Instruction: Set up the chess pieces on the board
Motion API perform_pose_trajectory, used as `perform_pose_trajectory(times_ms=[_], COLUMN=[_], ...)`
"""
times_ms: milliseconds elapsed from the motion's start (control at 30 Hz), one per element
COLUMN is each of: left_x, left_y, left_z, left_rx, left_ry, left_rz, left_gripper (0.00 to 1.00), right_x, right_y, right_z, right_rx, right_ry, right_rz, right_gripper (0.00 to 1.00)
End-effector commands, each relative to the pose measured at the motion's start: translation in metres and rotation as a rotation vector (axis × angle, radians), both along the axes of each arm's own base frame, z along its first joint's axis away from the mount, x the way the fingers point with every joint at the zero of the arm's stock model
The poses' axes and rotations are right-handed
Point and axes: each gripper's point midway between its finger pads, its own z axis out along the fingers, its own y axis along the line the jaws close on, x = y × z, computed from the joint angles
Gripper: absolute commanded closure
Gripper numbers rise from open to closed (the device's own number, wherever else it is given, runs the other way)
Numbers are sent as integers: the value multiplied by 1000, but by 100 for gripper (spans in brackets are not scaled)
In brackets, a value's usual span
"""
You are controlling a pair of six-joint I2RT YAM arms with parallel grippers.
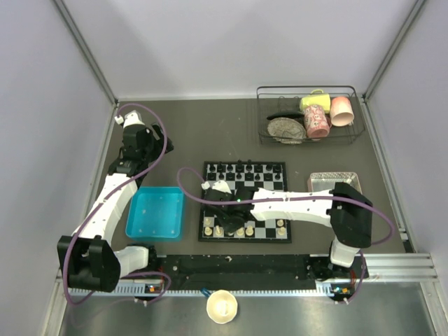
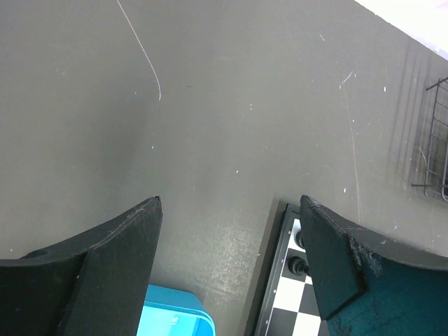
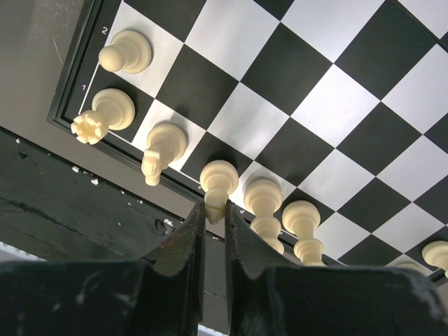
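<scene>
– Fingers, right side first: what did you log?
– Right fingers were drawn narrow, pinched on the top of the cream bishop. The bishop stood upright on the board, near row, third from the corner.
– Rest of the chess pieces?
– Same near row. Rook sat on the corner square with the knight beside it. Then came the bishop, two taller pieces, and one more at the right edge of that wrist view. One pawn stood on the second row, just ahead of the rook. From above, another cream piece stood further along the near row, apart from that group.
– Left fingers?
– Left fingers were spread wide, holding nothing, over bare table near its far-left corner. A board corner and a blue tray showed just below them in that wrist view.
– Board position?
– It lay flat mid-table, with the blue tray near its left edge and a grey tray off to its right. Black pieces lined the far side.
– Anything else?
– Wire basket was at the far right with cups and a plate inside. A small cream cup sat at the near edge, between the arm bases.
</scene>
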Motion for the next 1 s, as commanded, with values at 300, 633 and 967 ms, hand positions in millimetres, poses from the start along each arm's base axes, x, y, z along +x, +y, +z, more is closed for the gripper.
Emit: perform_pose_trajectory(times_ms=[300,633,967], left_x=[1,1,1], left_y=[0,0,0], left_z=[9,7,7], left_rx=[-1,-1,-1], left_ry=[-33,-30,-29], left_rz=[-8,-8,-10], left_gripper=[16,16,16], right_x=[-4,-5,-5], right_y=[13,12,9], right_z=[-3,-6,-11], right_rx=[48,41,27], right_ry=[-3,4,3], right_rz=[-3,-5,-9], right_gripper=[100,100,87])
